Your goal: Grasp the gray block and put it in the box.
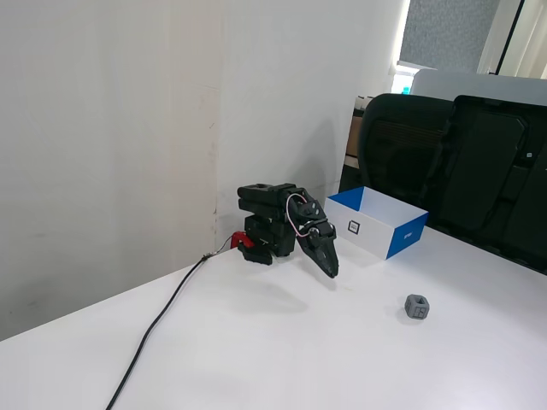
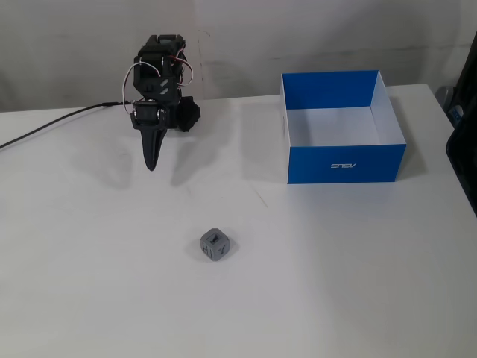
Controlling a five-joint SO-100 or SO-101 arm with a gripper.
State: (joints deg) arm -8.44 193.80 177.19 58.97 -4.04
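The gray block [image 2: 215,245] is a small dark-gray cube lying alone on the white table; it also shows in the other fixed view [image 1: 417,307]. The box [image 2: 343,162] has blue outer sides and a white inside, and looks empty; in a fixed view [image 1: 369,231] its white side with a small black square mark faces the camera. My gripper [image 2: 152,164] hangs from the folded black arm, tip pointing down at the table, jaws together and empty. It sits well apart from the block and to the left of the box; it also shows in a fixed view [image 1: 332,272].
A black cable [image 1: 162,320] runs from the arm's base across the table. Black office chairs [image 1: 453,162] stand behind the table beyond the box. A white wall is close behind the arm. The table's right edge [image 2: 462,149] is near the box.
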